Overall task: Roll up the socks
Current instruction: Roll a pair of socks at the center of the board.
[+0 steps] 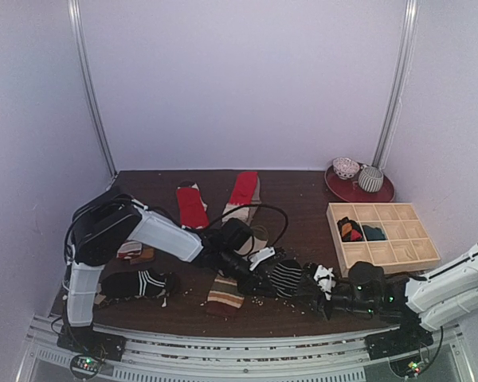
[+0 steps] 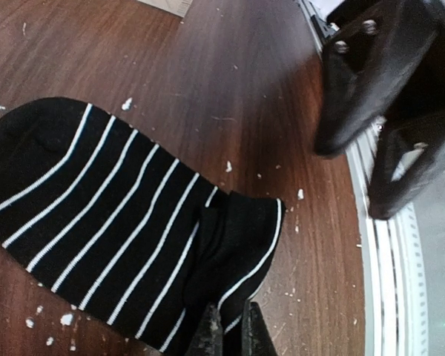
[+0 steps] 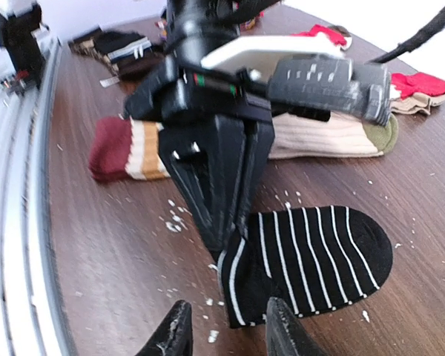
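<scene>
A wooden tray sits right; behind it, a red plate (bearing two cups).

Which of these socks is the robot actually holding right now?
The black sock with thin white stripes: the left gripper pinches one end. The beige banded sock and the red socks lie free.

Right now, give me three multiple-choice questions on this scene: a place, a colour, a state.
1. Where is the tray? A left side; B centre; C right side.
2. The black sock has stripes of: A red; B white; C green.
3. The left gripper is: A open; B shut on a red sock; C shut on the black sock.
Answers: 1 C, it lies on the right in the top view. 2 B, thin white lines cross it. 3 C, it pinches the sock's edge.
</scene>
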Controlling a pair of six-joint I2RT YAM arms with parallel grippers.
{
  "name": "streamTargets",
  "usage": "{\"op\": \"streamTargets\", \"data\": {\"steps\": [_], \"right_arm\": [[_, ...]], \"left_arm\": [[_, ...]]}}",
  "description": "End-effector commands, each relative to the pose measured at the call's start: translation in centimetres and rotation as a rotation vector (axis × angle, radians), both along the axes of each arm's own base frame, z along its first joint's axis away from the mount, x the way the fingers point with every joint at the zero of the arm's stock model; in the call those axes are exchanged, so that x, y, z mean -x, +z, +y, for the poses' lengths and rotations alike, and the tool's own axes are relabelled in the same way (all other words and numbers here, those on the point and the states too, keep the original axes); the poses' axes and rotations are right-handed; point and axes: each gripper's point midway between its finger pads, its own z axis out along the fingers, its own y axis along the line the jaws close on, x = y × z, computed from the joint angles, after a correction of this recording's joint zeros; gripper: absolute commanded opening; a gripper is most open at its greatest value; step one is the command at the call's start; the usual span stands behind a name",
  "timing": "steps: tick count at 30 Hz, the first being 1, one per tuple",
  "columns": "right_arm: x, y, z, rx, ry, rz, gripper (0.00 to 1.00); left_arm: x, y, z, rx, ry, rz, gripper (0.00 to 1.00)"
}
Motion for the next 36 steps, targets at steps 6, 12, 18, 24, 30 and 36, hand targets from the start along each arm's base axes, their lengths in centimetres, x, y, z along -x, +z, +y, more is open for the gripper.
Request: {"op": "streamTargets", "data": {"steps": [6, 12, 18, 24, 30, 36], "right_arm": [[-1.9, -0.7, 2.6, 0.133, 0.046, -0.152, 0.35], [-1.7, -2.2, 3.5, 0.161, 0.076, -0.1, 0.32], [-1.4, -3.9, 3.3, 0.178, 0.047, -0.002, 0.24], [-1.6, -6.1, 2.9, 0.225, -0.008, 0.123, 0.1], [-1.2, -7.6, 2.1, 0.186, -0.074, 0.302, 0.05], [-0.7, -9.8, 0.3, 0.136, -0.125, 0.648, 0.04]], "left_arm": [[5.5, -10.0, 8.9, -0.463, 0.024, 0.275, 0.0], [5.3, -10.2, 9.0, -0.464, 0.027, 0.271, 0.0], [5.2, -10.2, 9.1, -0.468, 0.028, 0.267, 0.0], [4.8, -9.8, 8.8, -0.459, 0.034, 0.248, 0.0], [2.9, -8.3, 7.4, -0.409, 0.052, 0.155, 0.08], [-3.0, -1.2, 4.9, -0.234, 0.17, -0.213, 0.51]]}}
